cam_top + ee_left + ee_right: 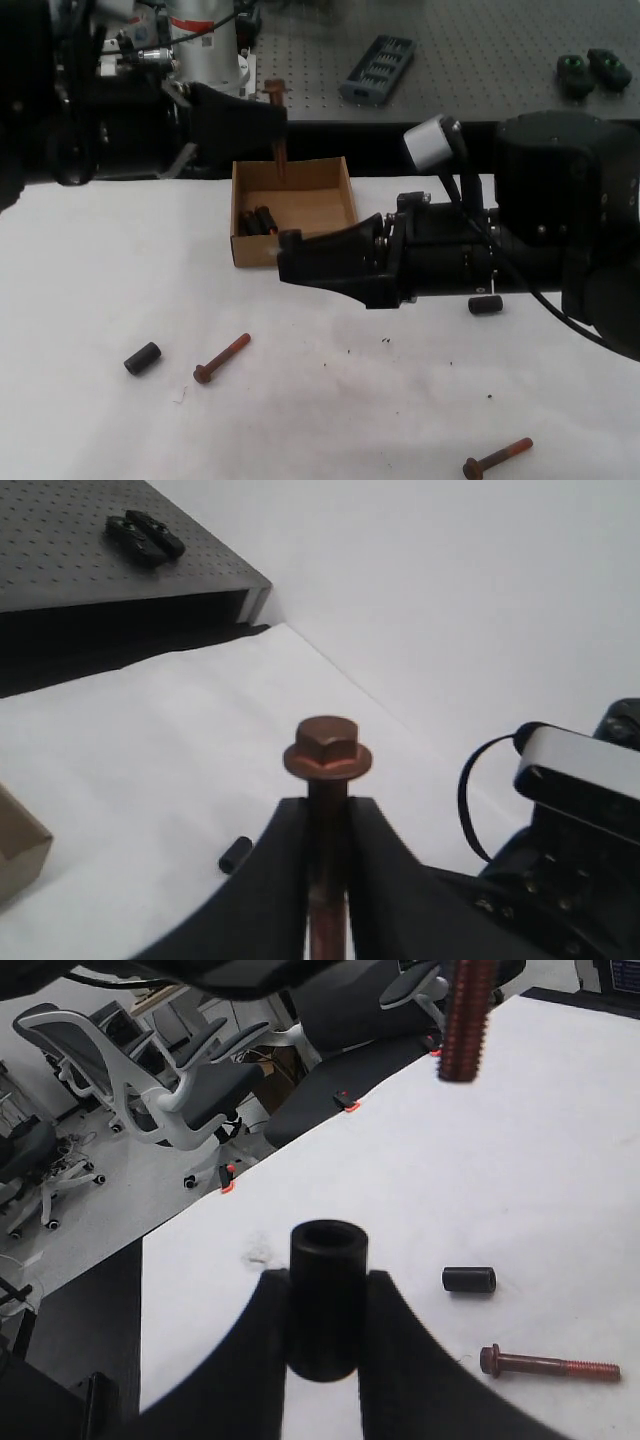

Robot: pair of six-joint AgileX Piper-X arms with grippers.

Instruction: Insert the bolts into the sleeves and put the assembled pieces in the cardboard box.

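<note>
Overhead, left fingers (240, 115) closed on a copper-coloured steel bolt (280, 150), which is upright, head up, tip above the open brown cardboard box (340, 195). Right fingers (330, 260) sit high above the table.

Left wrist: fingers pinch the bolt's shank directly under its flange.

Right wrist: fingers clamp a short black cylindrical sleeve (328, 1300), bore upward. The bolt's threaded tip hangs above, off to one side.

Bright, even overhead light; faint shadows

White bench (350, 420) with cardboard box (290, 164), loose bolts (222, 359), sleeves (142, 357)
</note>
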